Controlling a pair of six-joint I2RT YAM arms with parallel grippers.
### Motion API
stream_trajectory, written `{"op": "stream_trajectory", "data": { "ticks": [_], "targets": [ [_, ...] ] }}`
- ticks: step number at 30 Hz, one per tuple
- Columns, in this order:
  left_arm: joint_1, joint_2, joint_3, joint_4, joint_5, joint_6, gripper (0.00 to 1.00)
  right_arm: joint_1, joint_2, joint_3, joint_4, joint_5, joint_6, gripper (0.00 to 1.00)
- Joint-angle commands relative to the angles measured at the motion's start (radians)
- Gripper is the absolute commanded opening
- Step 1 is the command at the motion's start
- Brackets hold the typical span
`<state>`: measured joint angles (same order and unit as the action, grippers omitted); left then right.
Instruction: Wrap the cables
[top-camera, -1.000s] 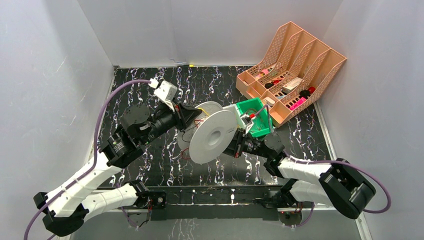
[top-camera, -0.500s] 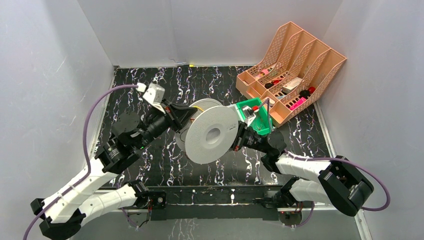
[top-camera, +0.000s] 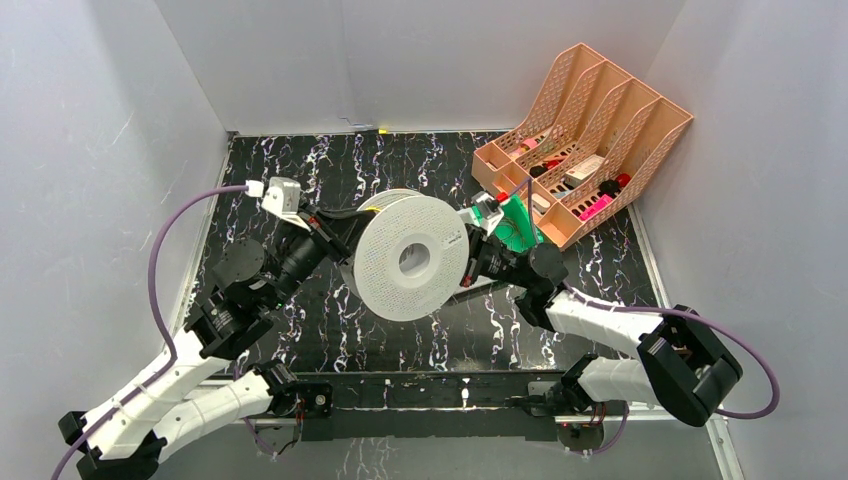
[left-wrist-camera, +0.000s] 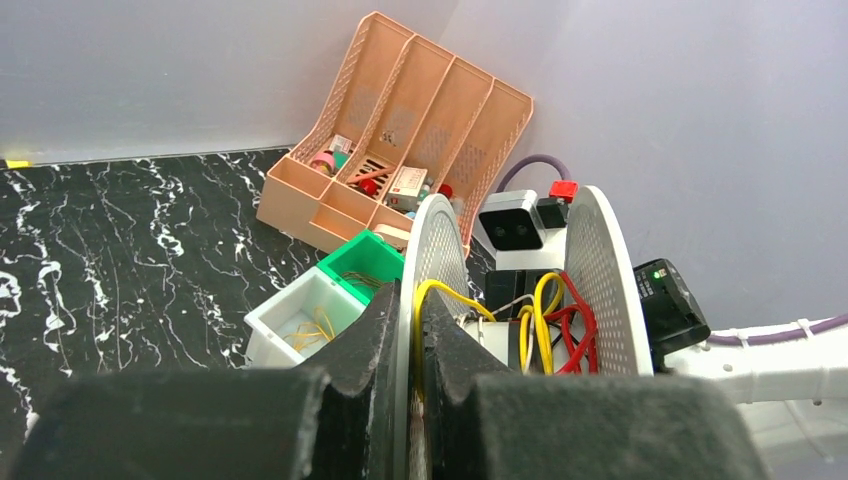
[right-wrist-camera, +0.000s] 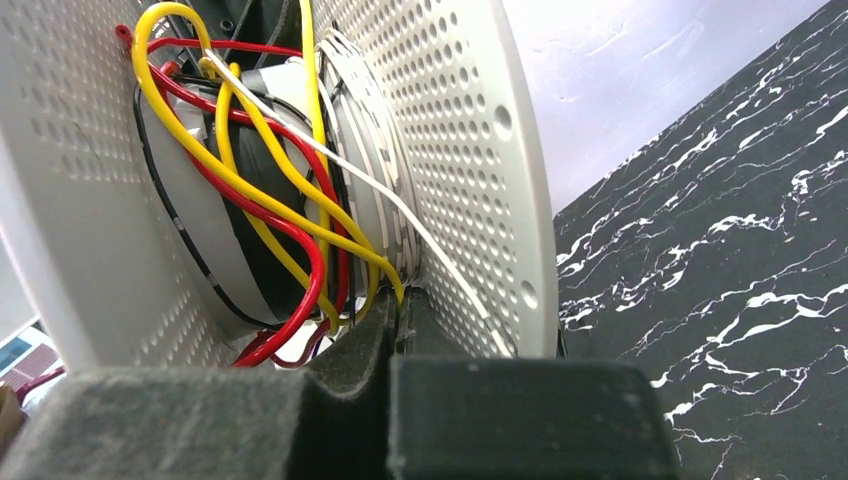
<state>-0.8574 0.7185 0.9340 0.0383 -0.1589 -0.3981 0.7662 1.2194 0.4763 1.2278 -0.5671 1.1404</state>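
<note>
A white perforated spool (top-camera: 385, 285) is held up off the table between both arms, its flat face towards the top camera. My left gripper (left-wrist-camera: 411, 293) is shut on the rim of one flange (left-wrist-camera: 437, 240), with a yellow cable pressed beside it between the fingers. My right gripper (right-wrist-camera: 398, 300) is shut on a yellow cable (right-wrist-camera: 190, 130) that loops round the hub. More yellow cables (left-wrist-camera: 545, 320) lie loosely on the core. In the top view my left gripper (top-camera: 342, 245) sits at the spool's left edge and my right gripper (top-camera: 470, 264) at its right edge.
Red wires (right-wrist-camera: 300, 235), a thin white wire and a black one also lie on the hub. A green bin (left-wrist-camera: 365, 265) and a white bin (left-wrist-camera: 300, 320) with yellow wires stand behind the spool. A peach file organizer (top-camera: 590, 130) fills the back right corner.
The spool has shifted left and back and turned its face more towards the top camera. Both arms moved with it, and the green bin is now partly hidden.
</note>
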Motion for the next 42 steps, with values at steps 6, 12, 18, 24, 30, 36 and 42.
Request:
{"op": "stream_trajectory", "data": {
  "ticks": [6, 12, 18, 24, 30, 36, 42],
  "targets": [
    [-0.022, 0.007, -0.064, -0.201, 0.072, -0.072, 0.0, 0.005, -0.023, 0.123, -0.083, 0.06, -0.085, 0.0],
    [-0.018, 0.029, -0.06, -0.237, 0.067, -0.112, 0.0, -0.029, -0.014, 0.088, -0.113, 0.048, -0.078, 0.0],
    [0.032, 0.073, -0.062, -0.238, 0.048, -0.129, 0.0, -0.076, 0.01, 0.049, -0.13, 0.032, -0.058, 0.0],
    [0.275, 0.145, -0.071, -0.161, 0.235, -0.204, 0.0, -0.098, 0.053, -0.002, -0.091, 0.017, -0.031, 0.0],
    [0.394, 0.219, -0.085, -0.061, 0.318, -0.268, 0.0, -0.097, 0.12, -0.053, -0.034, 0.031, -0.018, 0.0],
    [0.469, 0.295, -0.097, 0.024, 0.366, -0.35, 0.0, -0.098, 0.264, -0.056, 0.161, 0.009, 0.08, 0.0],
    [0.494, 0.329, -0.1, 0.04, 0.343, -0.359, 0.0, -0.098, 0.48, -0.015, 0.419, -0.026, 0.239, 0.0]
  ]
}}
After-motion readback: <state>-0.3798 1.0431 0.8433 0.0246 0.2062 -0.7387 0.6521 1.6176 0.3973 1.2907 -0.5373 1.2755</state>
